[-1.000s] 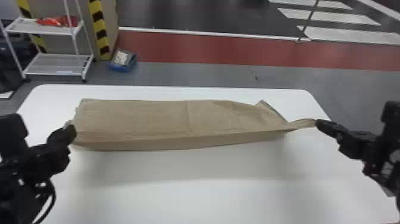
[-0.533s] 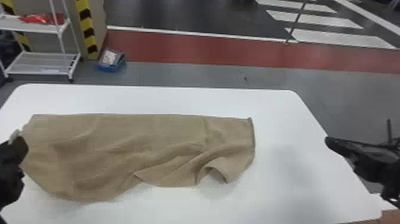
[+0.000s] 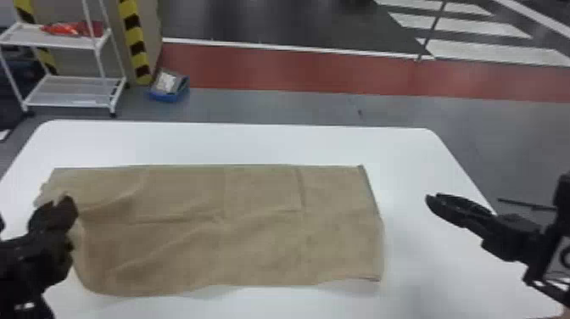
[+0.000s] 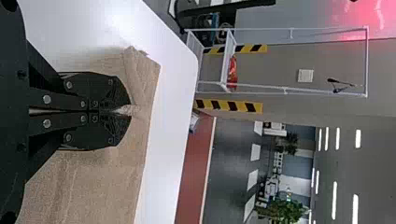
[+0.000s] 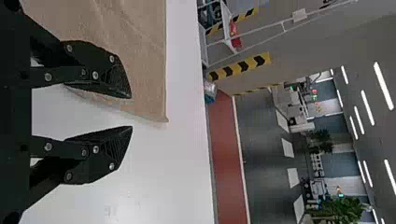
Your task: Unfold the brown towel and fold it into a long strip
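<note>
Brown towel (image 3: pixel 254 242) on table (image 3: pixel 237 144), left jaws pinching it, right jaws partly apart, empty

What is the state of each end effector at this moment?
Left end effector: closed, holding the brown towel near its left end.
Right end effector: open, holding nothing.

A large indoor hall is shown, of the workshop or lab kind. The grey floor (image 3: pixel 263 106) is crossed by a red lane (image 3: pixel 297 70), and white bars (image 3: pixel 492 53) are painted farther off like a crossing. Wall edges are marked with yellow-and-black hazard stripes (image 3: pixel 133 38). Beyond the far left corner of a white table (image 3: pixel 254 144), a white rack (image 3: pixel 63 91) is seen, with a blue bin (image 3: pixel 167 95) placed beside it. The ceiling is lined with strip lights (image 4: pixel 334 200), and greenery (image 4: pixel 282 212) is set far back.
</note>
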Tool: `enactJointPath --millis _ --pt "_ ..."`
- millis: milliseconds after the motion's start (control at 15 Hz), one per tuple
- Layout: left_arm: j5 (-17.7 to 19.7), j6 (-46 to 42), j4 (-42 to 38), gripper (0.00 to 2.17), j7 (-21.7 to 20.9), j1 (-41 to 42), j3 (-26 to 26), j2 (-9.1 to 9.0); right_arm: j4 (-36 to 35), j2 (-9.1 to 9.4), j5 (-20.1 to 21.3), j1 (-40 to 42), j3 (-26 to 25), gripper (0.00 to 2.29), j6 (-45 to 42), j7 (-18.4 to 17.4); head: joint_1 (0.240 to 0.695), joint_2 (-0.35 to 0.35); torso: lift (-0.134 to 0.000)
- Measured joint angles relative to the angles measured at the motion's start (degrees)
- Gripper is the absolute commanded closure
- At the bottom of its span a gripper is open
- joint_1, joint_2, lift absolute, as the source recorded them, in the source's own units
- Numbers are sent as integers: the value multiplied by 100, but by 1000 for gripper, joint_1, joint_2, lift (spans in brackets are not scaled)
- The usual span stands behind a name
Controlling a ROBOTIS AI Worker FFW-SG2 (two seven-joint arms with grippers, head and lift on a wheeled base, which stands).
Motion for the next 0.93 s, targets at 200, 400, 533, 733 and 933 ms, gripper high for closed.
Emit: enactJointPath --millis 200,400,533,733,933 --pt "35 1 253 1463 -89 -175 37 6 -457 292 79 616 112 225 -524 560 695 -73 -113" --pt "85 -2 327 1463 -148 -247 46 12 -275 330 556 1124 325 319 -2007 1064 695 -40 -113" --pt "97 2 364 1463 -172 -263 58 16 64 323 834 1310 409 319 -2860 1120 695 -37 -113" --pt "106 -3 435 1463 -206 -268 75 3 559 291 1158 1483 496 319 -3838 1140 695 -38 -113" --pt "113 -24 459 1463 -206 -253 77 -4 768 271 1480 1674 685 319 -4496 1149 695 -24 -113"
